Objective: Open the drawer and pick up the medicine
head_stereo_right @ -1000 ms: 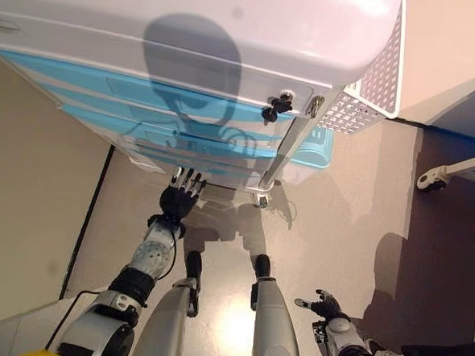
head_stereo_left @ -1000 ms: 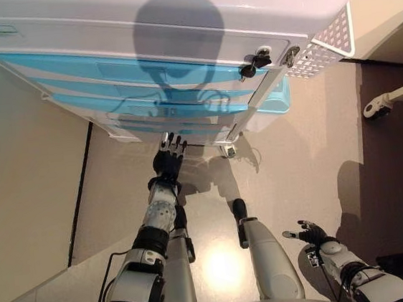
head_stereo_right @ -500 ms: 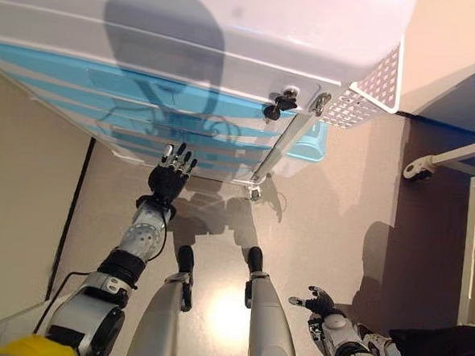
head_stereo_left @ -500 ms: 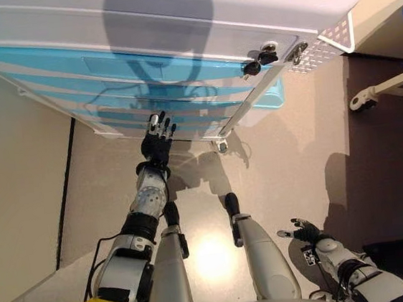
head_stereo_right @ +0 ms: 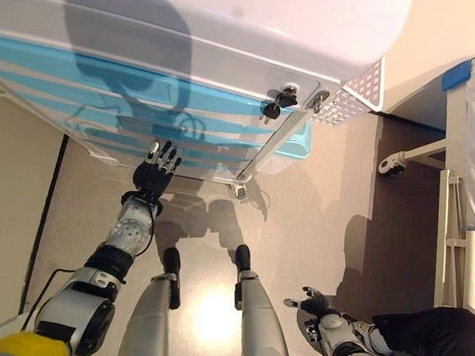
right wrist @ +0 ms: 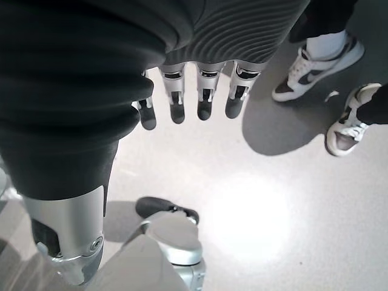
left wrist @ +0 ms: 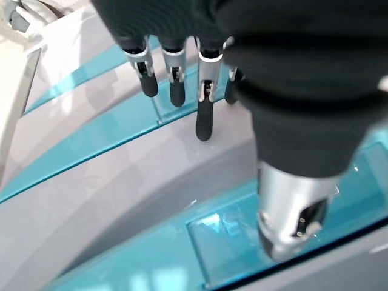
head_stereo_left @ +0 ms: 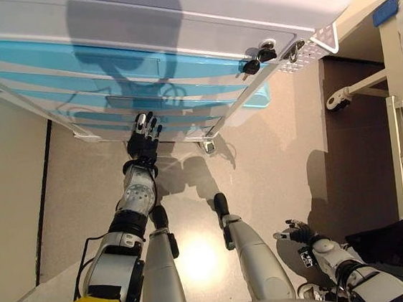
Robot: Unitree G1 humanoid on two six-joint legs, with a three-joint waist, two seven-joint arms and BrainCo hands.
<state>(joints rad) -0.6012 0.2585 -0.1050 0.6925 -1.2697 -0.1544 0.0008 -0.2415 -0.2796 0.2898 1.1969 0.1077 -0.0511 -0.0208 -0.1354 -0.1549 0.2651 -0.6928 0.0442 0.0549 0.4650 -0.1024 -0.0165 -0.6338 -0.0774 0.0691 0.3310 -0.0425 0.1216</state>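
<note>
A white drawer cabinet (head_stereo_left: 172, 10) with several translucent blue drawer fronts (head_stereo_left: 106, 67) stands before me on castors; all the drawers look closed. My left hand (head_stereo_left: 143, 139) reaches up to the lower drawers, fingers straight and spread, holding nothing. In the left wrist view its fingertips (left wrist: 204, 128) are close to a blue drawer front (left wrist: 109, 130) with a recessed handle (left wrist: 224, 242). My right hand (head_stereo_left: 297, 233) hangs low at the right, open and empty, over the floor (right wrist: 242, 200). No medicine shows in any view.
A key (head_stereo_left: 253, 64) sits in a lock at the cabinet's top right corner. A white perforated basket (head_stereo_left: 306, 52) hangs on the cabinet's right side. A bed frame with a castor (head_stereo_left: 340, 97) stands at the right. A person's shoes (right wrist: 315, 66) show near my right hand.
The camera has shifted, so the scene slid left. My left hand has moved a little, at about the same height, by the lower drawer fronts. The right hand stays low.
</note>
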